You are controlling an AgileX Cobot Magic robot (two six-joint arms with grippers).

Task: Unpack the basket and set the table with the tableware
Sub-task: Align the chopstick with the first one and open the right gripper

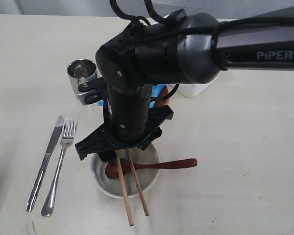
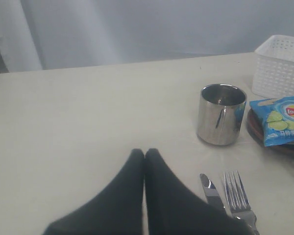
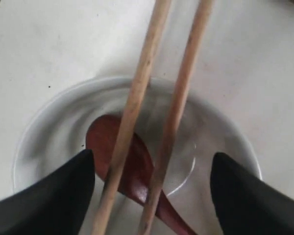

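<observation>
Right claw (image 3: 151, 159) released over our bowl (image 1: 104, 188)
We see its fingers wide apart, chopsticks (image 1: 125, 193) lying across the bowl's rim between them, spoon (image 1: 171, 164) head inside; left claw (image 2: 144, 152) clenched, empty; basket (image 2: 279, 63) near the table (image 1: 235, 161) far edge.

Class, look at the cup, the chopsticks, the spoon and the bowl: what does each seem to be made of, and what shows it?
Cup: polished metal, probably steel; mirror-like reflections.
Chopsticks: pale, seemingly unvarnished wood; matt, with small dark flecks.
Spoon: reddish-brown wood, possibly lacquered; slight sheen.
Bowl: white, perhaps glazed ceramic; glossy highlight inside.
</observation>
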